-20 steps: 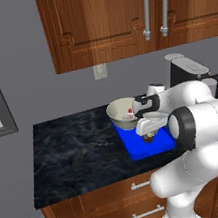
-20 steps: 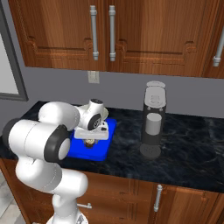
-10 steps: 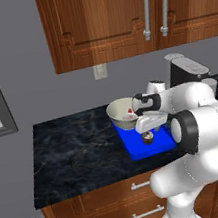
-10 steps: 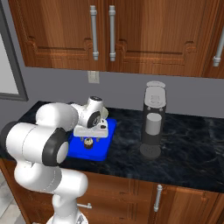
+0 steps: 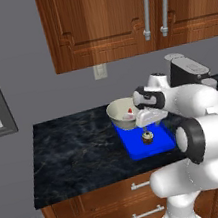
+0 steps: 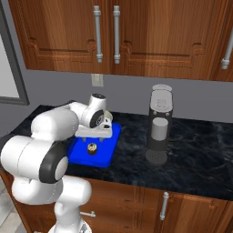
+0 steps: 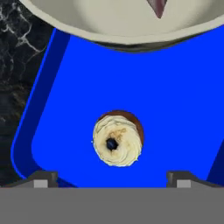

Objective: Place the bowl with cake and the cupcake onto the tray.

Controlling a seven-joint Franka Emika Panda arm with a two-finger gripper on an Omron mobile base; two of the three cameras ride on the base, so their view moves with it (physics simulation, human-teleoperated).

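Observation:
The blue tray (image 5: pixel 160 142) (image 6: pixel 103 154) (image 7: pixel 175 109) lies on the dark counter. On it stands the small brown cupcake (image 5: pixel 147 137) (image 6: pixel 92 148) (image 7: pixel 117 140) with its pale swirl top, free of any grip. My gripper (image 5: pixel 146 126) (image 6: pixel 93 139) (image 7: pixel 111 178) hangs open just above it, one fingertip to each side. The cream bowl (image 5: pixel 121 113) (image 7: pixel 122 22) stands at the tray's far end and overlaps its edge. Inside it lies the white-pink cake (image 5: pixel 130 111) (image 7: pixel 158 6) with its red top.
A grey coffee machine (image 5: pixel 188 69) (image 6: pixel 159 123) stands on the counter to the right of the tray. Wooden wall cabinets (image 6: pixel 113 32) hang overhead, and a wall outlet (image 5: pixel 99 71) sits behind the bowl. The dark marble counter (image 5: pixel 73 153) stretches to the left.
My hand has lifted a little off the cupcake, which stays standing on the tray. Bowl and tray have not moved.

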